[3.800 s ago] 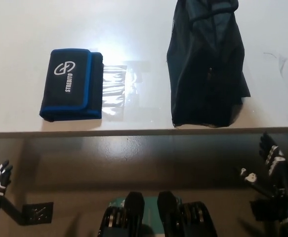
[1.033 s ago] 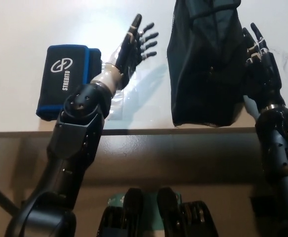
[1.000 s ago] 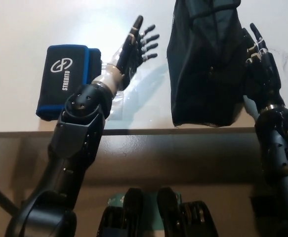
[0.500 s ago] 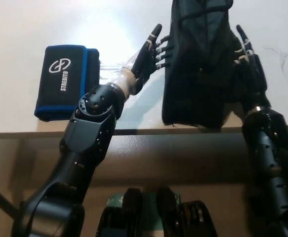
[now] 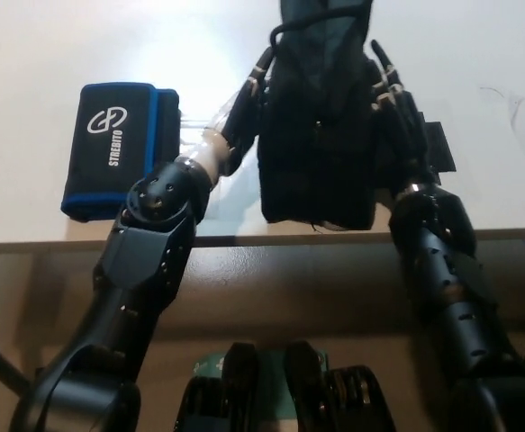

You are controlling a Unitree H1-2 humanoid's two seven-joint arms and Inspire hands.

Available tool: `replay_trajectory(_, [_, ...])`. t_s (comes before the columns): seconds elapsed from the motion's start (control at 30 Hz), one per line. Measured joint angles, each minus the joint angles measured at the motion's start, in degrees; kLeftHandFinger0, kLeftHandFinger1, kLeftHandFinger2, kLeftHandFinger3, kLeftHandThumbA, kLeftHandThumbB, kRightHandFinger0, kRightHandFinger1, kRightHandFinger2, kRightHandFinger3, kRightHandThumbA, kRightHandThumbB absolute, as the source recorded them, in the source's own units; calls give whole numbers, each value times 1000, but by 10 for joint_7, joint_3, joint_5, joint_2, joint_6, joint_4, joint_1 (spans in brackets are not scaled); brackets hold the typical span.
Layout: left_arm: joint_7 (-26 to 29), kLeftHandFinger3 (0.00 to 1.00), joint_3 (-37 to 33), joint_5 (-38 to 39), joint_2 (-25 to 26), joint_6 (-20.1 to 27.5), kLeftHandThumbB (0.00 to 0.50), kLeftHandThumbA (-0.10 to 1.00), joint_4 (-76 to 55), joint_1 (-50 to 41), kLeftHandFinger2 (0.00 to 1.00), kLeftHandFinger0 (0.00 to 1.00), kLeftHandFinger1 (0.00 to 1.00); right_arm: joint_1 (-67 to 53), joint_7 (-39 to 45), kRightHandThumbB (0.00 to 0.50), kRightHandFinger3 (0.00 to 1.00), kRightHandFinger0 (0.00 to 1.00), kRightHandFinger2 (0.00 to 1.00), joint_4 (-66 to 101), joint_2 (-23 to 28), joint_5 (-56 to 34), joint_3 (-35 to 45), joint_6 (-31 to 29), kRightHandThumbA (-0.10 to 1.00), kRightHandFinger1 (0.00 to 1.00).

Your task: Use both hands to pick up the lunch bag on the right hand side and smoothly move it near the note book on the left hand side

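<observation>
- We see the black fabric lunch bag (image 5: 321,126) squeezed between left hand (image 5: 242,117) and right hand (image 5: 397,117), fingers extended flat against its sides.
- The blue-edged black case (image 5: 120,149) at left reads "STREBITO".

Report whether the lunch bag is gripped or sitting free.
Gripped: the lunch bag is squeezed between the left hand and right hand, one pressed flat on each side. Whether it has left the table, cannot tell.

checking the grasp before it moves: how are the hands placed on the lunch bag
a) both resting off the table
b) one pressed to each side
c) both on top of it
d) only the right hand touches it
b: the left hand is against the left side of the dark lunch bag and the right hand against its right side, squeezing it between them.
</observation>
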State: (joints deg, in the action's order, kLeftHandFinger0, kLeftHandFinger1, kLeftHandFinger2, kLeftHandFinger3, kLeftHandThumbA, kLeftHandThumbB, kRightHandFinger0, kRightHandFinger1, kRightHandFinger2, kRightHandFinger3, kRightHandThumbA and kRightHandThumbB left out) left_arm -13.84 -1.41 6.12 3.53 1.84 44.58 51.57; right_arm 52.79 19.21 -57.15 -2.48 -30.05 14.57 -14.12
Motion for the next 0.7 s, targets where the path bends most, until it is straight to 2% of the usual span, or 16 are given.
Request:
replay_trajectory(0.1, [2, 1000, 4, -2, 11, 6, 391, 1000, -22, -18, 1000, 1000, 1000, 11, 4, 350, 1000, 1000, 1000, -17, -9, 1, -3, -6, 1000, 1000])
replay_trajectory(0.2, [3, 1000, 8, -2, 18, 9, 423, 1000, -36, -32, 1000, 1000, 1000, 22, 7, 341, 1000, 1000, 1000, -34, -16, 2, -5, -10, 1000, 1000])
replay_trajectory(0.3, [6, 1000, 15, -2, 27, 10, 413, 1000, -58, -47, 1000, 1000, 1000, 37, 11, 345, 1000, 1000, 1000, -56, -22, 5, -7, -14, 1000, 1000])
replay_trajectory(0.33, [7, 1000, 21, -2, 28, 9, 390, 1000, -70, -56, 1000, 1000, 1000, 43, 11, 348, 1000, 1000, 1000, -66, -25, 7, -8, -16, 1000, 1000])
replay_trajectory(0.6, [18, 1000, 43, -1, 34, 3, 407, 1000, -123, -90, 1000, 1000, 1000, 73, 13, 359, 1000, 1000, 1000, -106, -43, 17, -11, -23, 1000, 1000])
replay_trajectory(0.7, [21, 1000, 52, 0, 36, 2, 394, 1000, -126, -94, 1000, 1000, 1000, 80, 13, 366, 1000, 1000, 1000, -119, -49, 20, -11, -27, 1000, 1000])
